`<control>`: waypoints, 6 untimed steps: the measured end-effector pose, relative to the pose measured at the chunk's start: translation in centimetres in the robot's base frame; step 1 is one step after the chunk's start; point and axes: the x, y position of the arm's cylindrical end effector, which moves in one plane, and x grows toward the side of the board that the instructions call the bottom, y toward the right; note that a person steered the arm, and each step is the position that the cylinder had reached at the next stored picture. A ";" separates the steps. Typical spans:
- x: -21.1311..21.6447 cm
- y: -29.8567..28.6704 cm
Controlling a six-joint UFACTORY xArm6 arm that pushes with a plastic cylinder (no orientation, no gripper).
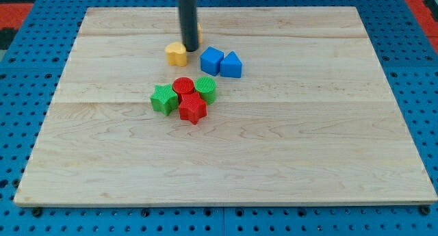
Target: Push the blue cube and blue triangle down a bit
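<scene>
A pale wooden board [274, 161] of joined planks lies evenly lit on a blue perforated surface [417, 92], with red patches [20, 7] showing at the view's top corners.

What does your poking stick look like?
My stick is a straight, dark, round rod, nearly black and slightly shiny, with no cables or markings showing. It comes in from the view's top, and my tip ends plainly, without any fingers.

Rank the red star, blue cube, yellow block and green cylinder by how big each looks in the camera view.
1. Red star, which is also nearest the view's bottom.
2. Blue cube.
3. Green cylinder and yellow block: too alike to rank.
</scene>
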 end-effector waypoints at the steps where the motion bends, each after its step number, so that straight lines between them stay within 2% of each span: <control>1: 0.4 1.5; 2: 0.7 7.5; 3: 2.8 9.1; 5: 1.2 9.1; 6: 1.6 6.0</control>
